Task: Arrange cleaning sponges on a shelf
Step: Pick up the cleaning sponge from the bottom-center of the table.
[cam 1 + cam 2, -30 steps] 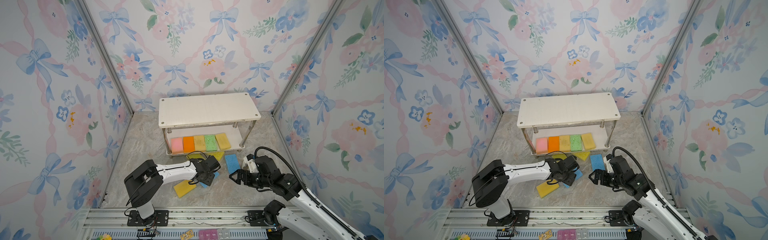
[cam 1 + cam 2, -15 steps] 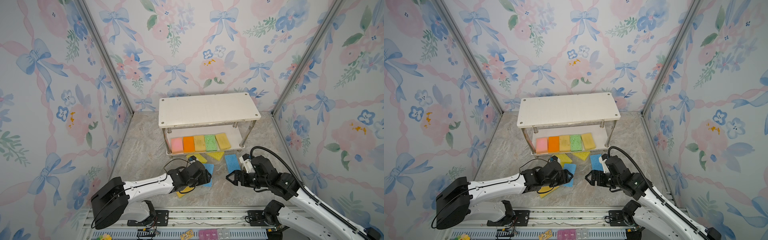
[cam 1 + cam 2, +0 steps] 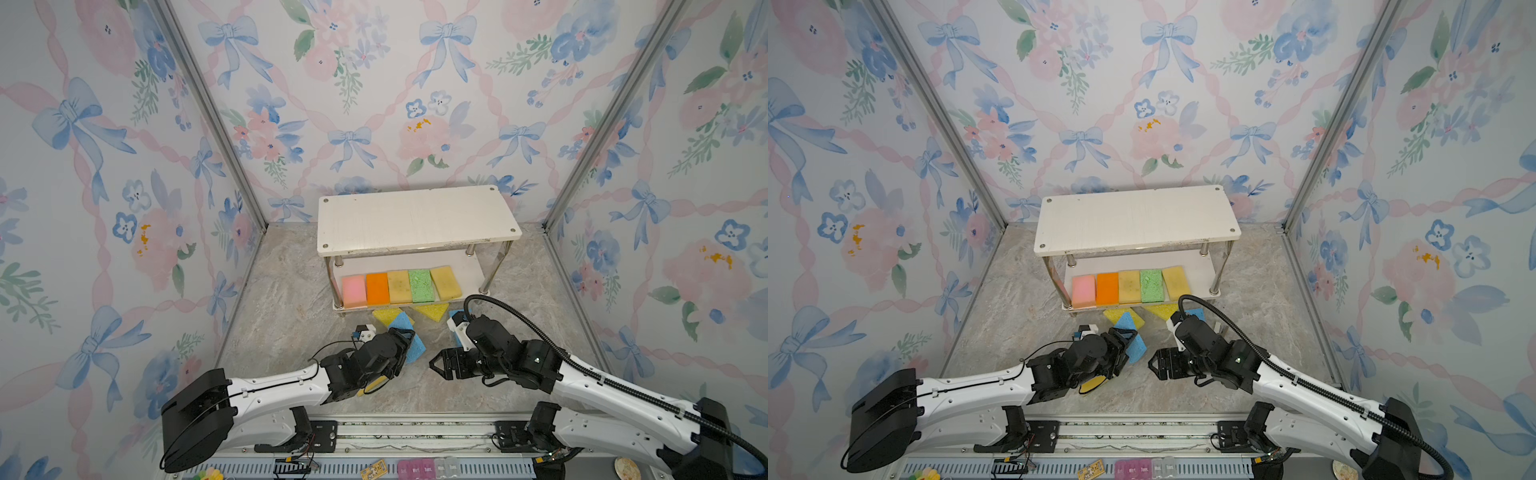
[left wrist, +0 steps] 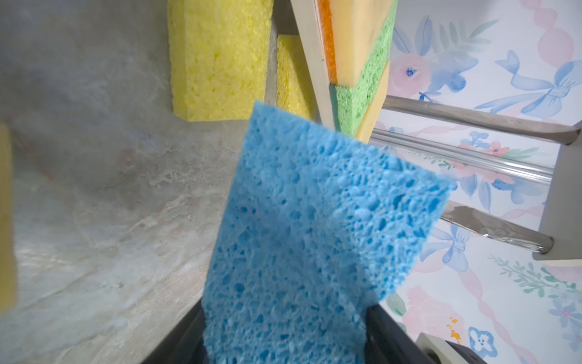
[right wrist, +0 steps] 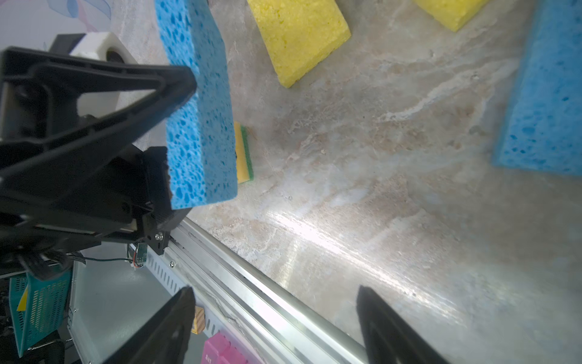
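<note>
Blue sponge (image 4: pixel 315 227) pinched by one end in left pincer (image 3: pixel 402 341), jaws part open across its width, held off the counter (image 3: pixel 291 299) midway along the near edge, free end tipped toward the shelf (image 3: pixel 415 220) at the back edge. Lower board (image 3: pixel 471 270) full: pink, orange, mustard, green, mustard, side by side in one row (image 3: pixel 401 286). Top board (image 3: pixel 365 224) bare, so probably the place for this one. Best done by raising clear above the top board's front lip before carrying back, then levelling the sponge and setting it flat at one end, long sides square to the front, leaving room for four more alongside. Firm but gentle grip advised: soft, porous, apt to bend or swing. Right pincer (image 5: pixel 274 288) wide open and empty, just beside the left one; better kept out of the path. Waiting on the counter: two bright yellow sponges (image 3: pixel 384 314) at the shelf's foot, second blue sponge (image 5: pixel 548 104), yellow-and-green sponge (image 5: pixel 244 154) under the left arm.
</note>
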You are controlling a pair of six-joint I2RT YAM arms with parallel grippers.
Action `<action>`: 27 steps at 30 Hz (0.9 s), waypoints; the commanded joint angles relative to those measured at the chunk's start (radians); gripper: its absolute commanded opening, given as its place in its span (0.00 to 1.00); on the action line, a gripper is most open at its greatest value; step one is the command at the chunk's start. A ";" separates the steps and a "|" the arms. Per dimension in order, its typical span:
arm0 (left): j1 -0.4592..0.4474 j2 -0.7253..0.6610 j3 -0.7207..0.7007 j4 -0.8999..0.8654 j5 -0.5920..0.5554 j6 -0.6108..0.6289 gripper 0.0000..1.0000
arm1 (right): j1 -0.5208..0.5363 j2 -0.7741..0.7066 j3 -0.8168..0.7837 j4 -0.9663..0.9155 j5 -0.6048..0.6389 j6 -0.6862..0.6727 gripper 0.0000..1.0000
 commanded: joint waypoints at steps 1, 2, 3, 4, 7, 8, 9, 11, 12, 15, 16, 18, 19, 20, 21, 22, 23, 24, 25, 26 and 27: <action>-0.011 0.000 0.001 0.019 -0.034 -0.045 0.70 | 0.021 0.048 0.066 0.073 0.031 -0.036 0.82; -0.009 -0.003 0.001 0.019 -0.035 -0.044 0.70 | 0.025 0.065 0.078 0.080 0.028 -0.043 0.81; -0.011 -0.007 -0.003 0.019 -0.035 -0.043 0.70 | 0.031 0.083 0.092 0.082 0.029 -0.052 0.80; -0.010 -0.016 -0.009 0.019 -0.036 -0.044 0.70 | 0.036 0.102 0.109 0.080 0.026 -0.063 0.80; -0.010 -0.039 -0.026 0.019 -0.036 -0.046 0.70 | 0.052 0.142 0.142 0.076 0.031 -0.086 0.78; -0.011 -0.045 -0.030 0.019 -0.037 -0.046 0.70 | 0.053 0.149 0.146 0.083 0.031 -0.087 0.76; -0.011 -0.054 -0.035 0.019 -0.038 -0.050 0.70 | 0.052 0.155 0.147 0.093 0.031 -0.085 0.75; -0.010 -0.074 -0.045 0.018 -0.043 -0.053 0.70 | 0.049 0.165 0.149 0.111 0.031 -0.079 0.71; -0.009 -0.081 -0.051 0.018 -0.045 -0.053 0.70 | 0.049 0.169 0.149 0.117 0.032 -0.079 0.71; -0.010 -0.101 -0.074 0.018 -0.038 -0.063 0.70 | 0.048 0.173 0.154 0.130 0.041 -0.081 0.67; -0.011 -0.106 -0.081 0.018 -0.035 -0.067 0.70 | 0.048 0.175 0.156 0.138 0.042 -0.085 0.66; -0.010 -0.115 -0.090 0.019 -0.036 -0.070 0.69 | 0.042 0.188 0.166 0.145 0.031 -0.090 0.63; -0.010 -0.117 -0.093 0.019 -0.036 -0.071 0.69 | 0.040 0.198 0.175 0.147 0.024 -0.092 0.60; -0.010 -0.121 -0.095 0.020 -0.037 -0.072 0.69 | 0.040 0.210 0.182 0.148 0.017 -0.097 0.57; -0.010 -0.122 -0.097 0.024 -0.039 -0.074 0.69 | 0.040 0.219 0.187 0.150 0.011 -0.097 0.55; -0.009 -0.122 -0.099 0.031 -0.037 -0.074 0.69 | 0.040 0.228 0.190 0.156 0.003 -0.097 0.53; -0.009 -0.122 -0.103 0.039 -0.036 -0.077 0.69 | 0.040 0.237 0.193 0.161 -0.005 -0.097 0.51; -0.008 -0.121 -0.105 0.043 -0.035 -0.078 0.69 | 0.040 0.244 0.195 0.164 -0.009 -0.097 0.49; -0.007 -0.123 -0.106 0.047 -0.035 -0.078 0.69 | 0.040 0.251 0.199 0.165 -0.014 -0.098 0.48; -0.007 -0.121 -0.108 0.049 -0.035 -0.078 0.69 | 0.040 0.256 0.201 0.161 -0.015 -0.097 0.48; -0.005 -0.120 -0.107 0.051 -0.036 -0.079 0.69 | 0.040 0.260 0.203 0.161 -0.017 -0.097 0.47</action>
